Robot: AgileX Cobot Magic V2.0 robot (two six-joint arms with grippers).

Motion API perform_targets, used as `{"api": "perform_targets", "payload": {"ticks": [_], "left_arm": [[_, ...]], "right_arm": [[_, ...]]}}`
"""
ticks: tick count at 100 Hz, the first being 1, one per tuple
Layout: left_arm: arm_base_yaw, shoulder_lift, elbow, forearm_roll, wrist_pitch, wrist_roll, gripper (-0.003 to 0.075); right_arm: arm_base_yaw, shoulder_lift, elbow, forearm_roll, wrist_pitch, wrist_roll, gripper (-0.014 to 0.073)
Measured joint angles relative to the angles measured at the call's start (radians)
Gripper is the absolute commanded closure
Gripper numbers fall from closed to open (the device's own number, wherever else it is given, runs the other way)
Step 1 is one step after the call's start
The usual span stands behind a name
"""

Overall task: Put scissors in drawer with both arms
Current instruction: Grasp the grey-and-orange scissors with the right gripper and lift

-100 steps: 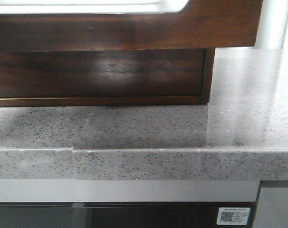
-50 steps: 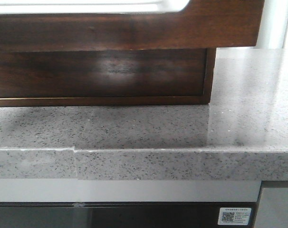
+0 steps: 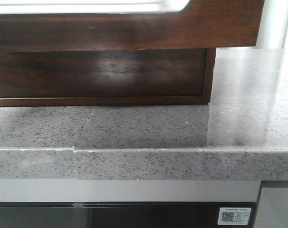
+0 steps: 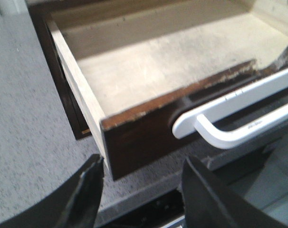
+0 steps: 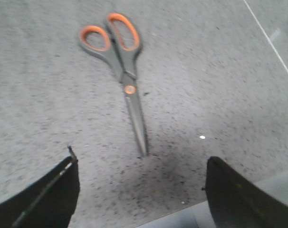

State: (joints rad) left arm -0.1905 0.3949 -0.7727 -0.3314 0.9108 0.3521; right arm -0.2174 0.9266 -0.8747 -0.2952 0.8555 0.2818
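Note:
The drawer [image 3: 134, 31] shows in the front view as a glossy dark-brown front with a white scoop along its top edge, standing out over the cabinet body [image 3: 101, 73]. In the left wrist view the drawer [image 4: 144, 137] is pulled open; its pale inside [image 4: 172, 57] is empty, with a white handle [image 4: 239, 109] on the front. My left gripper [image 4: 143, 164] is open and empty, just before the drawer's front corner. The scissors [image 5: 129, 89], grey with orange loops, lie shut on the counter, blades pointing toward my right gripper [image 5: 143, 161], which is open and empty above them. Neither gripper shows in the front view.
A speckled grey stone countertop [image 3: 182, 128] carries the cabinet and runs to a front edge [image 3: 182, 164]. Below it is a dark appliance front [image 3: 134, 216] with a QR sticker [image 3: 234, 216]. A thin white seam line [image 5: 270, 40] crosses the counter beyond the scissors.
In the front view the drawer front has shifted very slightly to the right. Nothing else has visibly changed.

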Motion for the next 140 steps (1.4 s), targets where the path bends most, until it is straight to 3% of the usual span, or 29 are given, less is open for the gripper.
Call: {"api": "perform_targets", "payload": {"ticks": [22, 45, 72, 113, 140], "left_arm": [[-0.004, 0.002, 0.000, 0.016, -0.044, 0.000, 0.0408], [-0.004, 0.019, 0.000, 0.020, -0.046, 0.000, 0.0408], [-0.004, 0.025, 0.000, 0.021, -0.046, 0.000, 0.0408], [-0.004, 0.025, 0.000, 0.021, -0.046, 0.000, 0.0408], [-0.004, 0.025, 0.000, 0.021, -0.046, 0.000, 0.0408]], "right_arm": [[-0.115, 0.234, -0.119, 0.033, 0.104, -0.052, 0.0102], [-0.207, 0.462, -0.240, 0.220, 0.173, -0.270, 0.0102], [-0.218, 0.652, -0.379, 0.307, 0.198, -0.390, 0.0102], [-0.218, 0.855, -0.562, 0.336, 0.291, -0.459, 0.0104], [-0.218, 0.914, -0.617, 0.341, 0.310, -0.470, 0.0319]]}}
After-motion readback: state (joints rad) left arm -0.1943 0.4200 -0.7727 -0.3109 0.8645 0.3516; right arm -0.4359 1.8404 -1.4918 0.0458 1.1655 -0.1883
